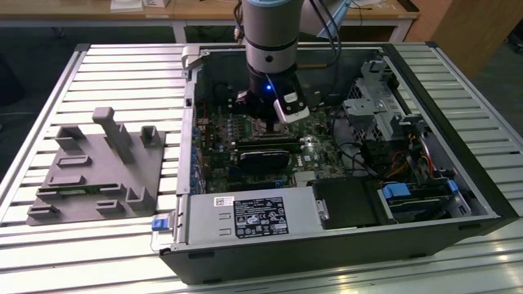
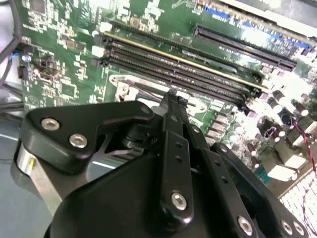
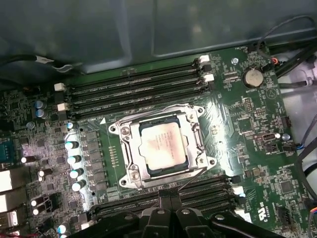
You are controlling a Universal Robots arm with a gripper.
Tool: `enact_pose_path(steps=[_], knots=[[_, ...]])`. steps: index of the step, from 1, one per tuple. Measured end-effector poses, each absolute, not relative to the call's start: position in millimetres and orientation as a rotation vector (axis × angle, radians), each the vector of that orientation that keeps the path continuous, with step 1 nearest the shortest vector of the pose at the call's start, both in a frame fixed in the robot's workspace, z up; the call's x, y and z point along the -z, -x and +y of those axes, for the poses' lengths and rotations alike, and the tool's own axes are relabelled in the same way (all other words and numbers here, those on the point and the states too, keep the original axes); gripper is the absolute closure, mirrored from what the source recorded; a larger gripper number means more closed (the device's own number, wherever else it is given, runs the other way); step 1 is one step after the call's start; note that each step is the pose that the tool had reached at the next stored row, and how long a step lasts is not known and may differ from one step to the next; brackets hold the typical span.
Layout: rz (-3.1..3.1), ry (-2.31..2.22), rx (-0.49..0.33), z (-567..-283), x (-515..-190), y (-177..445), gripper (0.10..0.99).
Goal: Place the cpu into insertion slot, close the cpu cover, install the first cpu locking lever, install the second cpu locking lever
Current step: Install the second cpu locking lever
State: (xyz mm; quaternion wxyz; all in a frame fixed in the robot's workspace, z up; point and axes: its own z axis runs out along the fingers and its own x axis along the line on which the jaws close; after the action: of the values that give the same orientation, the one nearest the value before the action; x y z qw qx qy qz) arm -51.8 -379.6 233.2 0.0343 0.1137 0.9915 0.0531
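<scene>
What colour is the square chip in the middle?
The cpu is pale silvery-beige, clearest in the first wrist view.

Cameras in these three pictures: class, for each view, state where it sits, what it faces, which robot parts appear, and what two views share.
Exterior view: off the arm, looking down into the open computer case; the arm and tool show.
First wrist view: on the arm, facing the cpu under the cpu cover; the tool shows.
Second wrist view: on the arm, behind the tool, facing the memory slots.
Both wrist views share the memory slots and the green board.
</scene>
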Motion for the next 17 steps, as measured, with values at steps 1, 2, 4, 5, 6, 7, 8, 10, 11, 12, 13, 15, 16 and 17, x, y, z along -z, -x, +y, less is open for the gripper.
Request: enact_pose_path(steps=[1,2,4,5,6,7,8,10,11,12,13,15,16,17], knots=[[3.052,-0.35,-0.164,-379.6,-232.2,51.8,0.98],[3.054,-0.351,-0.165,-379.7,-231.3,51.8,0.98],[3.06,-0.352,-0.169,-379.9,-229.3,51.8,0.98],[3.063,-0.353,-0.172,-380.0,-228.6,51.9,0.98],[3.067,-0.354,-0.175,-380.0,-228.0,51.9,0.98],[3.071,-0.355,-0.18,-380.2,-227.5,51.9,0.98],[3.074,-0.356,-0.186,-380.3,-227.1,51.9,0.98],[3.082,-0.358,-0.202,-381.1,-226.3,51.9,0.98],[3.085,-0.359,-0.21,-381.7,-225.9,51.9,0.98],[3.087,-0.359,-0.212,-382.0,-225.5,51.8,0.98],[3.087,-0.359,-0.212,-382.0,-225.5,51.9,0.98],[3.087,-0.359,-0.212,-382.0,-225.5,51.9,0.98],[3.087,-0.359,-0.212,-382.0,-225.6,51.9,0.98],[3.087,-0.359,-0.212,-382.1,-225.5,51.9,0.98]])
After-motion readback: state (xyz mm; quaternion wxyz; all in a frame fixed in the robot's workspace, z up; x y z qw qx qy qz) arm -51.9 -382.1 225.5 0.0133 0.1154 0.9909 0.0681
